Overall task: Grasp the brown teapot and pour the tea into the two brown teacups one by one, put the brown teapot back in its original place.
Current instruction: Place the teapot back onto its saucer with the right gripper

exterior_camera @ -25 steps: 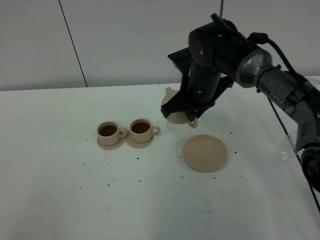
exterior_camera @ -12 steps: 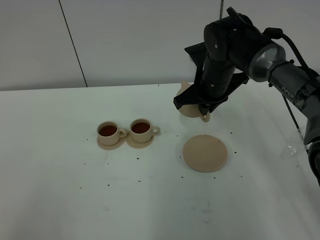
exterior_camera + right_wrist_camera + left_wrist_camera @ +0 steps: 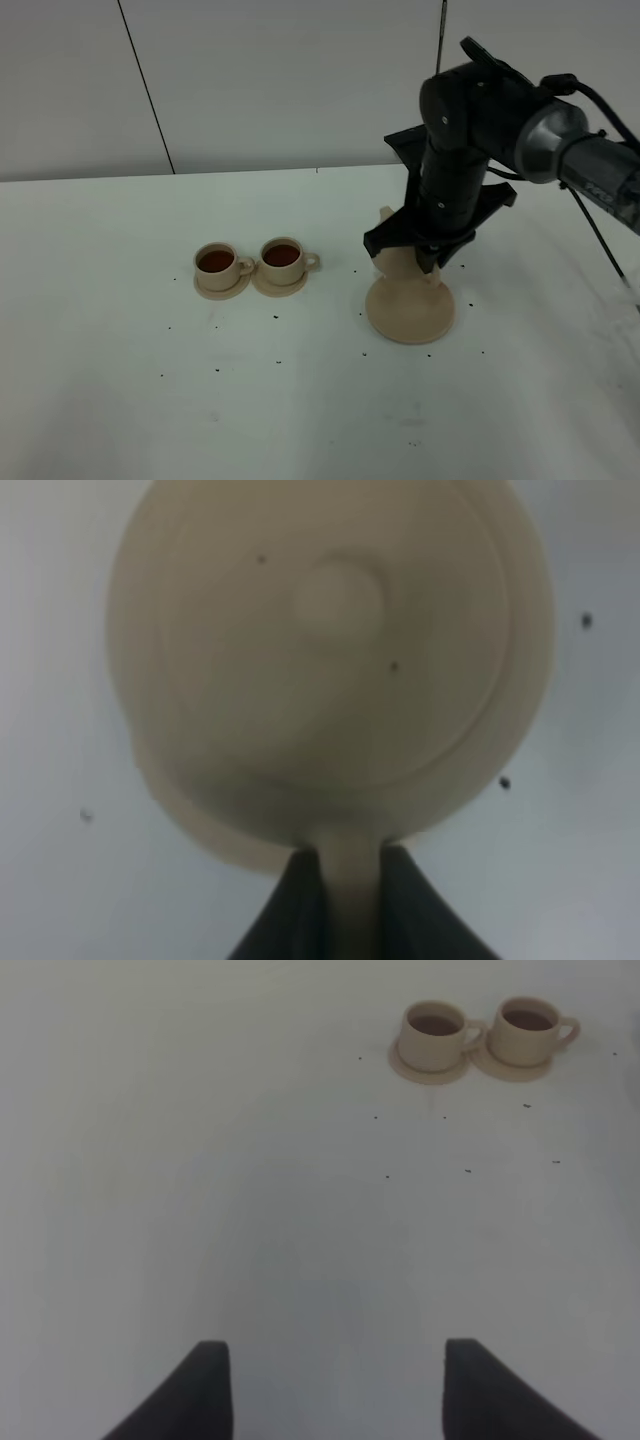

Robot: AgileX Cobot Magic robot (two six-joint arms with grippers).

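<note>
The brown teapot (image 3: 398,264) hangs low over the wide saucer, its original place (image 3: 410,312), and I cannot tell whether it rests on it. My right gripper (image 3: 428,262) is shut on the teapot's loop handle. In the right wrist view the teapot's lid (image 3: 335,630) fills the frame and the handle (image 3: 348,875) sits between the fingers of the gripper (image 3: 348,900). The two brown teacups (image 3: 215,263) (image 3: 282,255) stand on small saucers left of it, both holding dark tea. In the left wrist view they (image 3: 435,1028) (image 3: 525,1026) show far from my open, empty left gripper (image 3: 335,1352).
The white table (image 3: 120,380) carries small dark specks scattered around the cups and the saucer. The right arm's black body (image 3: 470,130) stands over the back right of the table. A dark seam runs down the wall behind.
The right arm has carried the teapot right and down, from behind the wide saucer to just over it. The cups and left gripper have not moved.
</note>
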